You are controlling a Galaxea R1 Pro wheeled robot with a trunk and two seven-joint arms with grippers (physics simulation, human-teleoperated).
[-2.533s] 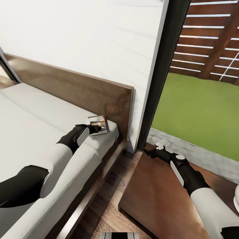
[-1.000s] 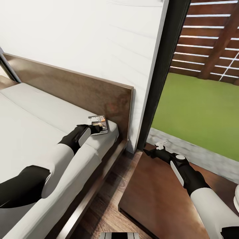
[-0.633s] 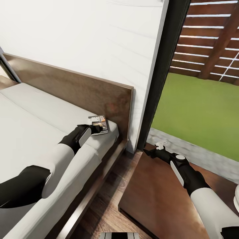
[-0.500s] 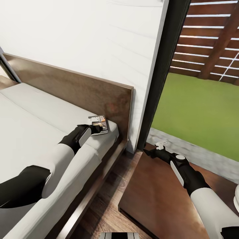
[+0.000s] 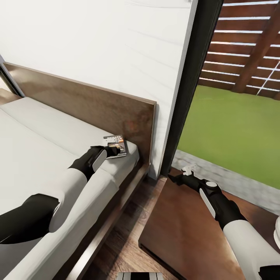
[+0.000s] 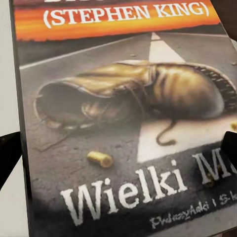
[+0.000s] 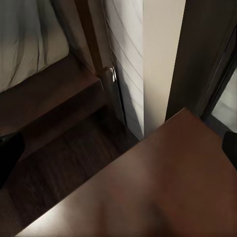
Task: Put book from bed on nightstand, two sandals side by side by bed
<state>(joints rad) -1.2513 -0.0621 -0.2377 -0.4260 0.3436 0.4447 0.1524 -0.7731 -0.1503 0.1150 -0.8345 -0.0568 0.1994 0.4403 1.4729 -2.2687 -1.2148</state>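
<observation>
Where the mattress meets the headboard [image 5: 97, 105] at the near corner of the bed [image 5: 46, 140], the book [image 5: 115, 145] lies flat on the pale sheet, its cover facing up. The left claw [image 5: 112, 151] is down on the book's near edge, the left arm stretched across the mattress behind it. From the left wrist view the book [image 6: 123, 123] is very close: an orange band with "(STEPHEN KING)" in white, a worn boot on a grey road, a brass cartridge case, and the word "Wielki" in white lettering. One dark fingertip [image 6: 230, 148] shows at one side of the cover and the other at the opposite side, so the left claw is spread wide, with the book between its tips; whether they press on the cover cannot be told.

Over the far corner of the dark brown nightstand [image 5: 182, 229], the right claw [image 5: 175, 179] hovers, pointing towards the gap by the wall; its fingers sit wide apart with nothing between them, as the right wrist view shows with one dark fingertip [image 7: 10, 153] at each edge above the nightstand top [image 7: 163, 187]. A white lamp base [image 5: 277, 232] stands at the nightstand's right edge. Behind it, a dark-framed window [image 5: 194, 77] gives onto green lawn [image 5: 233, 132] and a slatted wooden fence [image 5: 249, 42]. Brown plank floor [image 5: 120, 241] runs between bed and nightstand.
</observation>
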